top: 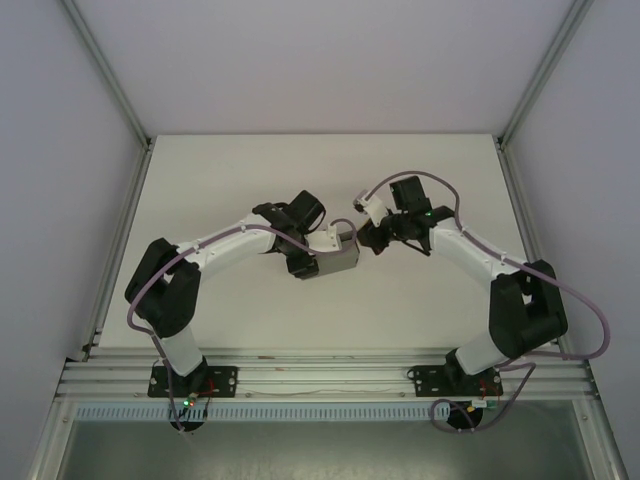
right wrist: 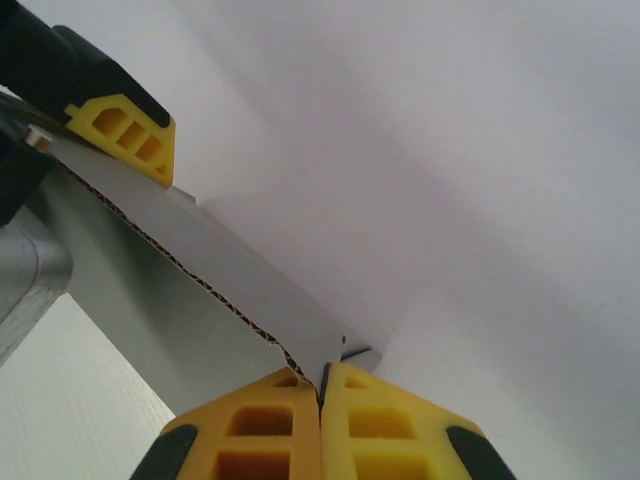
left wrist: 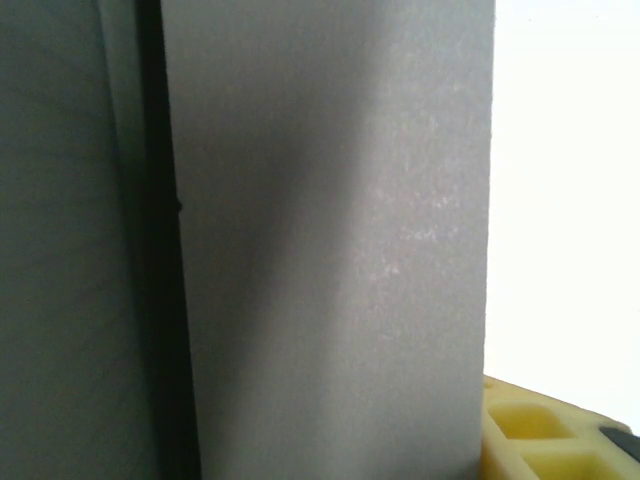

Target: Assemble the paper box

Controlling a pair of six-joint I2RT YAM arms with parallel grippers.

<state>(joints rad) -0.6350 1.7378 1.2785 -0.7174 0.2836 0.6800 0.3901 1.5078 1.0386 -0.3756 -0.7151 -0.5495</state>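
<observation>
White table (top: pixel 250 180), left pincer (top: pixel 320 256) clasping paper box (top: pixel 342 260), right pincer (right wrist: pixel 321 400) pinching flap (right wrist: pixel 200 260)

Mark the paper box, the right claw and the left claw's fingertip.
paper box (top: pixel 338 262): top external view, on its visible grey face.
right claw (right wrist: pixel 320 405): right wrist view, at the seam between its shut fingertips.
left claw's fingertip (right wrist: pixel 128 137): right wrist view, on its yellow ribbed pad.

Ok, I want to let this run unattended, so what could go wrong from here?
The right hand is shut on only the corner tip of a flap of the paper box, so the corner could slip free or crease under a pull. The left hand grips the box body close by; a hard tug might twist the box in that grip, or the two hands could bump.
</observation>
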